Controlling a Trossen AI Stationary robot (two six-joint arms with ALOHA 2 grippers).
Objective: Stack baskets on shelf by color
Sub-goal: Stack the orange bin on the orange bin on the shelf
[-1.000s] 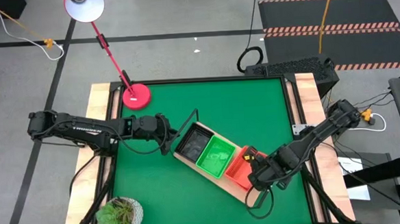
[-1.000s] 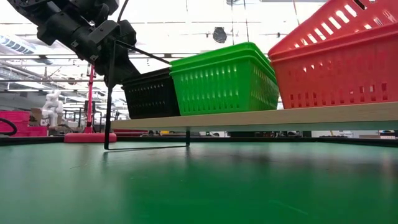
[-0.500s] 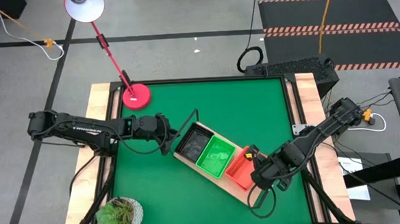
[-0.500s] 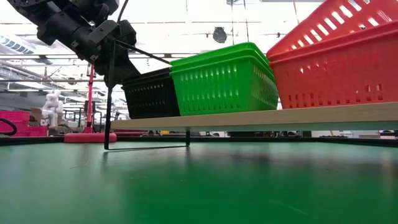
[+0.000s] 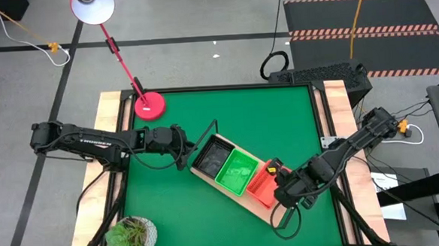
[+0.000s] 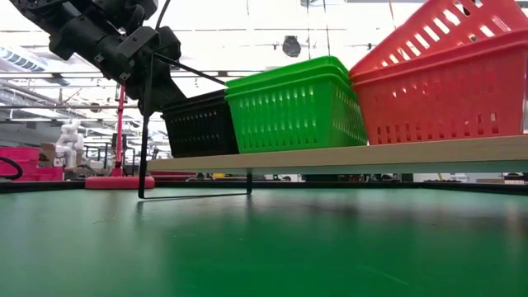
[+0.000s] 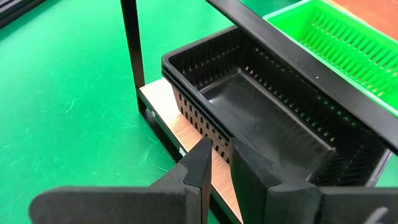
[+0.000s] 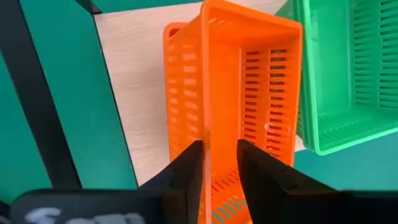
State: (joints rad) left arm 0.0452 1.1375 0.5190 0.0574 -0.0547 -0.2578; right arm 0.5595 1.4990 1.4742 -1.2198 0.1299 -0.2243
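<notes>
The shelf [image 5: 241,183] is seen lying slantwise across the green desk [image 5: 280,127], with three groups of baskets side by side on its board; the black baskets [image 5: 211,157] sit at the end nearest the left arm, the green baskets [image 5: 237,172] in the middle, and the red-orange baskets [image 5: 262,186] at the end nearest the right arm. The right gripper [image 8: 216,163] is held at the red-orange end; its jaws are part open around the wall of the uppermost red-orange basket [image 8: 233,81], one jaw inside the wall and one outside; in the low view that basket [image 6: 445,49] is seen tilted, its far side raised above the red-orange ones beneath it. The left gripper [image 7: 222,163] is held at the black end, by the shelf's black wire end frame [image 7: 132,53]; its jaws are pressed nearly together with only a narrow gap, nothing is held between them, and the rim of the black stack lies just beyond their tips.
</notes>
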